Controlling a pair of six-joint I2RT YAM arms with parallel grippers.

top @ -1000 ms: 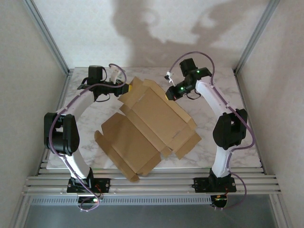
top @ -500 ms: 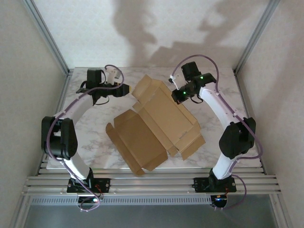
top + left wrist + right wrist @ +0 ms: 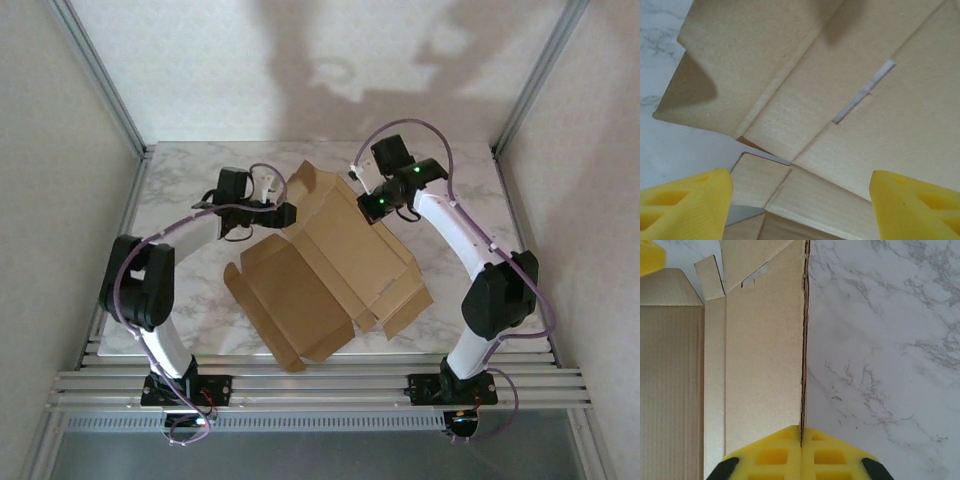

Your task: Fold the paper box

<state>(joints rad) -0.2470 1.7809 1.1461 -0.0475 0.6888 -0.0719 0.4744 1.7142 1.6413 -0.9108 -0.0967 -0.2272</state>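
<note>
The paper box (image 3: pixel 330 270) lies half-formed in the middle of the marble table (image 3: pixel 190 290), with one long wall raised along its far right side and loose flaps at both ends. My right gripper (image 3: pixel 370 210) is shut on the top edge of that raised wall; in the right wrist view its jaws (image 3: pixel 801 440) pinch the thin cardboard edge of the paper box (image 3: pixel 760 365). My left gripper (image 3: pixel 288 214) stands open at the far left corner. Its yellow fingers (image 3: pixel 685 205) spread wide before the brown cardboard of the paper box (image 3: pixel 840 75), holding nothing.
White enclosure walls and slanted aluminium posts (image 3: pixel 100 75) close in the table on three sides. Aluminium rails (image 3: pixel 320 385) run along the near edge by the arm bases. Bare marble (image 3: pixel 880 340) shows to the right of the raised wall.
My left gripper has opened, let go of the box's far left corner, then moved right and nearer, up against it. The right gripper pulled the box right and kept its wall up.
</note>
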